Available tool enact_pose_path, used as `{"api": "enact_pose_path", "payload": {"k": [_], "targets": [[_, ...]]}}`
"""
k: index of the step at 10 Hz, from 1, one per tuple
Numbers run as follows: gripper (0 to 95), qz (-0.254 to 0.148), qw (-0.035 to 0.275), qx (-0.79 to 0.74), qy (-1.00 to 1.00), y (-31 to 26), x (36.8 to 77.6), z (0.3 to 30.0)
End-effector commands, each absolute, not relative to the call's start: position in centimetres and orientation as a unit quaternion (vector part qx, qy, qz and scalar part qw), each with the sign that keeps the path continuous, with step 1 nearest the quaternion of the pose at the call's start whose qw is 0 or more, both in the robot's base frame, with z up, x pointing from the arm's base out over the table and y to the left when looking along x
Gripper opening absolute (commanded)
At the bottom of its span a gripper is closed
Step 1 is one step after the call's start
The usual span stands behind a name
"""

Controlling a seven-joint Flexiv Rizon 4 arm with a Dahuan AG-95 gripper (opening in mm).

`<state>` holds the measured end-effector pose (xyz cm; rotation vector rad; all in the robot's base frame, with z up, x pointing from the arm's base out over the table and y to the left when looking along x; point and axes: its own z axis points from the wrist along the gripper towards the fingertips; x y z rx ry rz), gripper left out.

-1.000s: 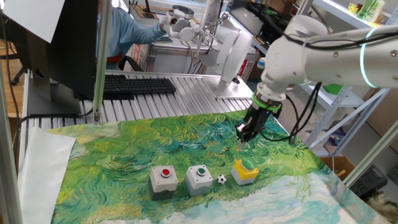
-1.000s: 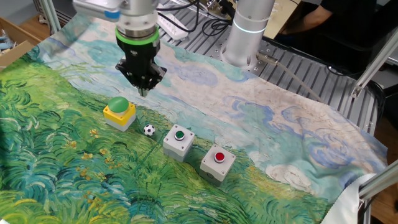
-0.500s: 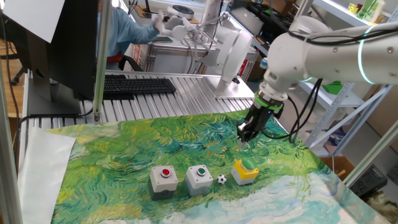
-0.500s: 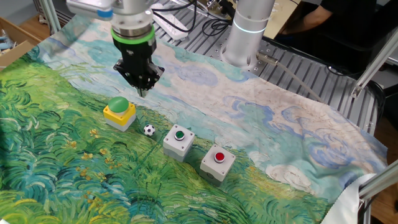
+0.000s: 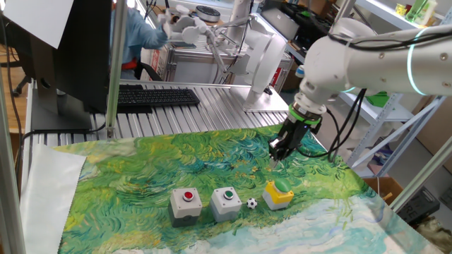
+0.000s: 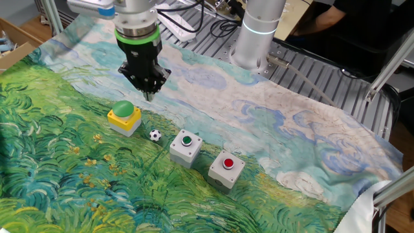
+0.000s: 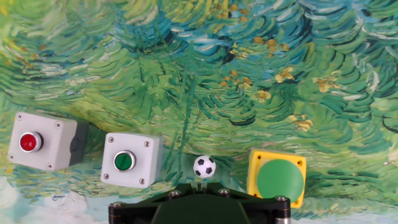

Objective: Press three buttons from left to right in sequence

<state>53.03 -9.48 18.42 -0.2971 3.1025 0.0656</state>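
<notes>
— Since a second ago, what has shifted?

— Barely anything: my gripper (image 6: 147,92) has stayed in place and hangs above the cloth (image 5: 141,176), behind the row. None of the boxes has moved.

— Where are the three buttons?

— Lined up near the cloth's front edge: red-button box (image 5: 186,202) leftmost, grey green-button box (image 5: 227,201) just beside it, then the soccer ball (image 5: 252,203), then the yellow box (image 5: 278,194).

— How will they handle?

— Rigid plastic housings, probably light, so a skewed push might slide one. I'd press straight down on each cap's centre, with no grasp.

— Your jaws? Any writing?

— They are closed and empty. No readable labels.
</notes>
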Motion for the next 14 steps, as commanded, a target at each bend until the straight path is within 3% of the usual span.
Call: {"api": "enact_pose_path", "payload": {"k": [1, 5, 8, 14], "targets": [[0.0, 0.002, 0.015, -0.070, 0.997, -9.50, 52.85, 18.50], [0.0, 0.010, 0.033, -0.069, 0.997, -9.50, 52.85, 18.50], [0.0, 0.050, 0.036, -0.050, 0.997, -9.50, 52.85, 18.50], [0.0, 0.018, 0.037, -0.051, 0.998, -9.51, 52.85, 18.51]]}}
